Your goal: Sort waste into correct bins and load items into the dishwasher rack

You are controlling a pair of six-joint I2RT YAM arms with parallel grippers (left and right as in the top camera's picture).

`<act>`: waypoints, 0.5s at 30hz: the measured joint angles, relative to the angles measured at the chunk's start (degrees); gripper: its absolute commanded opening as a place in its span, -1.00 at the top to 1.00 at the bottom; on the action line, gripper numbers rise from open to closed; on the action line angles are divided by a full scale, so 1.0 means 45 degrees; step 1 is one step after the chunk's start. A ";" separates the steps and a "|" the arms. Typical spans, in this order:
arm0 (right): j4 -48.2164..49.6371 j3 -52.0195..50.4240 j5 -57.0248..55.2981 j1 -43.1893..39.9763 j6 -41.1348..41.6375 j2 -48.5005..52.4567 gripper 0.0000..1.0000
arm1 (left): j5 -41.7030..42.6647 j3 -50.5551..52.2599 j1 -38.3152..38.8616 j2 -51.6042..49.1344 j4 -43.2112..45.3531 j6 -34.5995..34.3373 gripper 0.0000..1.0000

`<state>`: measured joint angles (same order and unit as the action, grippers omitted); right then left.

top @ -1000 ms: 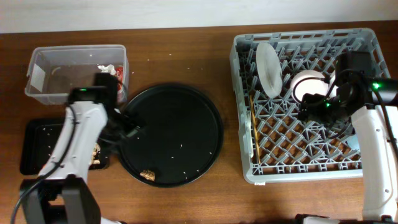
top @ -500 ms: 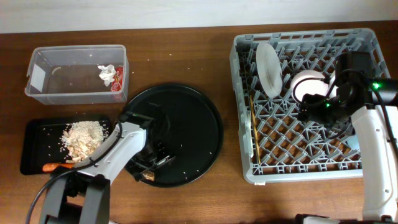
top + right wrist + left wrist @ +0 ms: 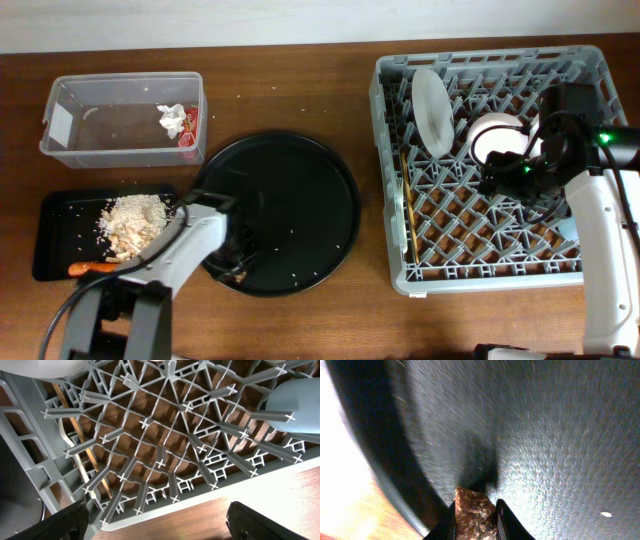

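Note:
In the left wrist view my left gripper (image 3: 475, 512) is shut on a brownish food scrap (image 3: 472, 510), just above the near-left rim of the large round black tray (image 3: 545, 435). From overhead the left arm (image 3: 190, 248) covers that spot. The shallow black tray (image 3: 55, 215) holds pale rice (image 3: 130, 220) and an orange carrot (image 3: 90, 268). A white tissue (image 3: 172, 118) and a red wrapper (image 3: 190, 130) lie in the clear tub (image 3: 100, 125). The grey rack (image 3: 480, 275) holds a plate (image 3: 432, 108), a bowl (image 3: 497, 135), a fork (image 3: 75, 457), a wooden stick (image 3: 65, 405) and a light-blue cup (image 3: 295, 397). My right gripper (image 3: 160, 525) hangs open over the rack.
Scattered rice grains (image 3: 606, 514) dot the round tray (image 3: 290, 200), which sits between the two bins and the rack. The right arm (image 3: 600, 230) stands along the rack's right side. Bare wooden table (image 3: 300, 70) runs behind the tray.
My left arm swung from the bins down to the round tray's near-left edge and its jaws closed on the brown scrap. The right arm has not moved.

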<state>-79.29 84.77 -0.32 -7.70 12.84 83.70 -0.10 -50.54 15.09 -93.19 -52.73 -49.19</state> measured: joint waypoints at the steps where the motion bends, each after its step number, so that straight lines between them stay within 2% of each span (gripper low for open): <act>1: 0.0000 0.0000 0.0000 0.0000 -0.0005 0.0000 -0.82 | -0.0175 -0.0287 -0.0680 0.0452 -0.0160 0.0481 0.70; 4: -0.0005 0.0000 0.0000 0.0000 0.0000 0.0000 -0.82 | -0.0952 -0.1438 -0.2987 0.1991 -0.0423 0.1282 0.65; 6: -0.0005 0.0000 0.0005 0.0000 0.0000 0.0000 -0.82 | -0.1613 -0.1826 -0.5858 0.2574 0.0267 0.1613 0.65; 9: 0.0005 0.0000 0.0000 0.0000 0.0000 0.0000 -0.82 | -0.2011 -0.1841 -0.9199 0.2025 0.1462 0.1749 0.65; 11: -0.0019 0.0000 0.0000 0.0000 0.0005 0.0000 -0.82 | -0.2098 -0.1846 -0.9991 0.1059 0.1885 0.1749 0.65; 13: -0.0015 0.0000 0.0005 0.0000 -0.0005 0.0000 -0.82 | -0.2137 -0.1841 -1.0452 -0.0272 0.1943 0.1749 0.49; 14: -0.0015 0.0000 0.0000 0.0000 0.0000 0.0000 -0.82 | -0.2132 -0.1846 -1.0501 -0.0549 0.1967 0.1792 0.49; 15: -0.0015 0.0000 0.0000 0.0000 0.0000 0.0000 -0.82 | -0.2147 -0.1846 -1.0525 -0.0714 0.1977 0.1826 0.26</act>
<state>-79.35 84.77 -0.32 -7.70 12.84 83.70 -9.76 -58.85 -32.27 -96.40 -43.83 -40.97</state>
